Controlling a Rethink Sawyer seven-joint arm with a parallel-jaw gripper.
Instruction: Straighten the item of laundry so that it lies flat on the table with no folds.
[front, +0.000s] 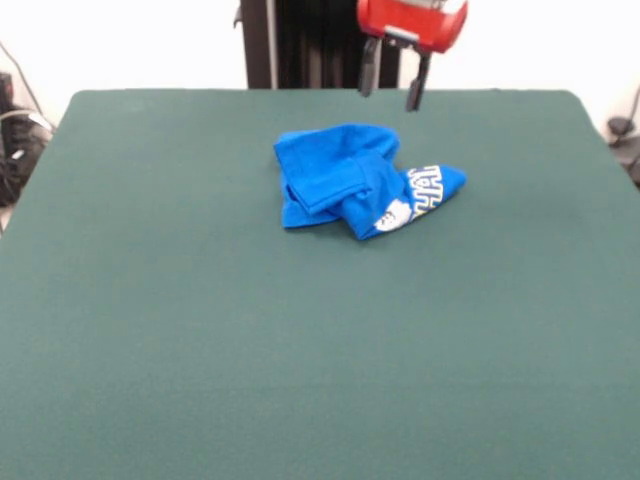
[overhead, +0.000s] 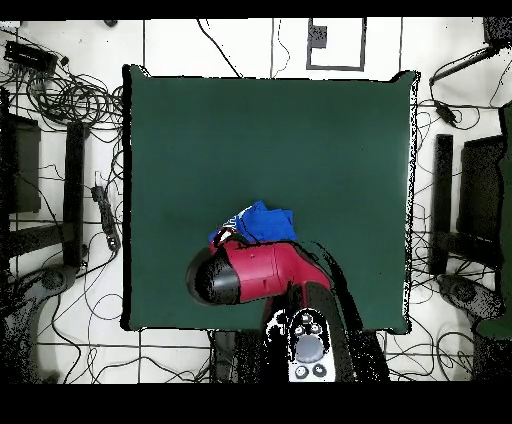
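Note:
The item of laundry (front: 355, 180), a bright blue T-shirt, lies crumpled and folded over itself on the far half of the dark green table (front: 200, 330). A strip of white print and yellow-outlined lettering shows at its right end. My gripper (front: 392, 80) hangs above the table just behind the shirt's right part, open, with nothing between its two dark fingers. In the overhead view the red arm (overhead: 262, 270) covers the lower part of the shirt (overhead: 262, 220), and the gripper itself is hidden under the arm.
Cables and dark equipment (overhead: 60, 100) lie on the floor around the table's sides. The robot's black pedestal column (front: 300, 40) stands behind the far table edge.

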